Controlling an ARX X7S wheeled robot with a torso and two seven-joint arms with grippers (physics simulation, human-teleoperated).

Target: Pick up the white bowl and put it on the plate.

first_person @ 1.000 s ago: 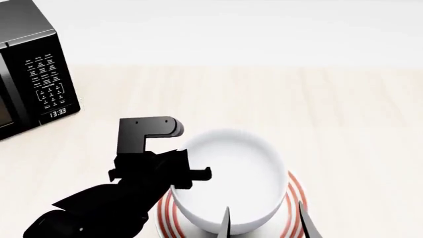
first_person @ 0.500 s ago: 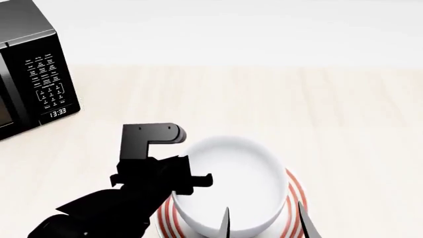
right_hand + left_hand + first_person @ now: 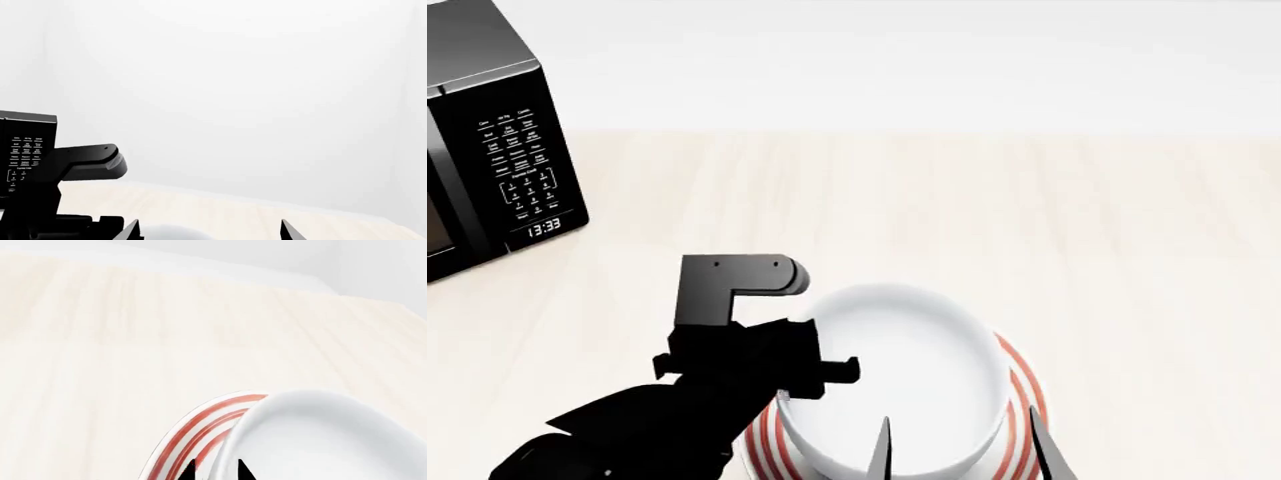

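Observation:
The white bowl is over the plate, whose red rings show on both sides of it; I cannot tell whether they touch. My left gripper is shut on the bowl's left rim. In the left wrist view its fingertips straddle the rim of the bowl above the plate. My right gripper is open and empty at the near edge, its fingers in front of the bowl's near side. In the right wrist view the right gripper is spread wide, with the top of the bowl between its fingers.
A black microwave stands at the far left of the pale wooden table; it also shows in the right wrist view. The black left arm crosses that view beside it.
My left gripper has moved down and slightly toward me with the bowl, bringing it lower over the plate. The right gripper has not moved.

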